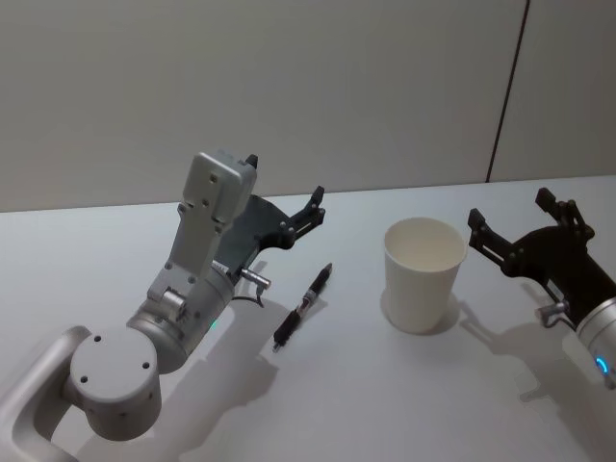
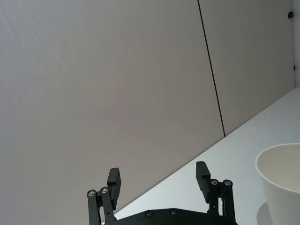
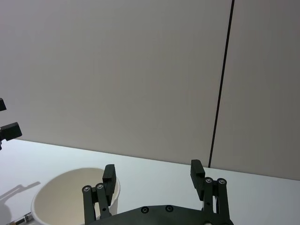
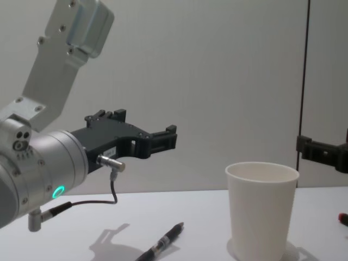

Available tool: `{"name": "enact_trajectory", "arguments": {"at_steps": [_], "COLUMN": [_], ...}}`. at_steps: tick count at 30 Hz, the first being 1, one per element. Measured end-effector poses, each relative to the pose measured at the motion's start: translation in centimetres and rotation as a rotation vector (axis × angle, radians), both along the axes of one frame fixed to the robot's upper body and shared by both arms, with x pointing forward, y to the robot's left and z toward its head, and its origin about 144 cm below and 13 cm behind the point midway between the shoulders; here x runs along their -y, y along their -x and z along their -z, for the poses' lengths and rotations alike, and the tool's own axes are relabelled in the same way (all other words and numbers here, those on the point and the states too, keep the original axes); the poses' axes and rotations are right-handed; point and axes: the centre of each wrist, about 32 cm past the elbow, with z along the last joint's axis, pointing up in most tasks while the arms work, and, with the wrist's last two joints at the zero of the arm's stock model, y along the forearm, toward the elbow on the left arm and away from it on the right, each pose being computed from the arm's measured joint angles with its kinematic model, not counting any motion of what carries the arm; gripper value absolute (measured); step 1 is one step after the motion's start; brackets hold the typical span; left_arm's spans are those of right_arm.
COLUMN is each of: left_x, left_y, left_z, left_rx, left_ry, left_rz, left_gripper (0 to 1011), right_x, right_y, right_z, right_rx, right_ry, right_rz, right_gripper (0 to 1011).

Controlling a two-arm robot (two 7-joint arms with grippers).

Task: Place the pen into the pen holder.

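A black pen (image 1: pixel 302 308) (image 4: pixel 162 245) lies flat on the white table (image 1: pixel 366 395), left of the pen holder. The pen holder is a plain white paper cup (image 1: pixel 423 274) (image 4: pixel 261 210) (image 2: pixel 282 183) (image 3: pixel 65 199), standing upright and empty. My left gripper (image 1: pixel 286 183) (image 2: pixel 158 177) (image 4: pixel 147 126) hovers open above the table, behind and to the left of the pen, holding nothing. To the right of the cup my right gripper (image 1: pixel 510 208) (image 3: pixel 153 172) is open and empty, also off the table. The pen's tip (image 3: pixel 24 217) shows beside the cup in the right wrist view.
A plain grey wall (image 1: pixel 289 87) with a dark vertical seam (image 1: pixel 507 91) stands behind the table's far edge. One finger of my right gripper (image 4: pixel 322 150) enters the chest view from the right edge.
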Motion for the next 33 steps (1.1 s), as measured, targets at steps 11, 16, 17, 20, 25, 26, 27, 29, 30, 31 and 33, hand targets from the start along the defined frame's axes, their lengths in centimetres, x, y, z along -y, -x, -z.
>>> {"name": "enact_trajectory", "arguments": {"at_steps": [11,16,17,20,25,26,27,29,30,31,33], "left_x": [0.0,0.0,0.0,0.0,0.0,0.0,0.0,0.0,0.0,0.0,0.0], "left_y": [0.0,0.0,0.0,0.0,0.0,0.0,0.0,0.0,0.0,0.0,0.0], "left_z": [0.0,0.0,0.0,0.0,0.0,0.0,0.0,0.0,0.0,0.0,0.0], "left_rx": [0.0,0.0,0.0,0.0,0.0,0.0,0.0,0.0,0.0,0.0,0.0], "left_ry": [0.0,0.0,0.0,0.0,0.0,0.0,0.0,0.0,0.0,0.0,0.0], "left_rz": [0.0,0.0,0.0,0.0,0.0,0.0,0.0,0.0,0.0,0.0,0.0], "left_gripper": [1001,1001,1001,1001,1001,1001,1001,1001,1001,1001,1001], "right_x": [0.0,0.0,0.0,0.0,0.0,0.0,0.0,0.0,0.0,0.0,0.0], "right_y": [0.0,0.0,0.0,0.0,0.0,0.0,0.0,0.0,0.0,0.0,0.0], "right_z": [0.0,0.0,0.0,0.0,0.0,0.0,0.0,0.0,0.0,0.0,0.0], "right_rx": [0.0,0.0,0.0,0.0,0.0,0.0,0.0,0.0,0.0,0.0,0.0], "right_ry": [0.0,0.0,0.0,0.0,0.0,0.0,0.0,0.0,0.0,0.0,0.0], "right_rz": [0.0,0.0,0.0,0.0,0.0,0.0,0.0,0.0,0.0,0.0,0.0], "right_gripper": [1001,1001,1001,1001,1001,1001,1001,1001,1001,1001,1002]}}
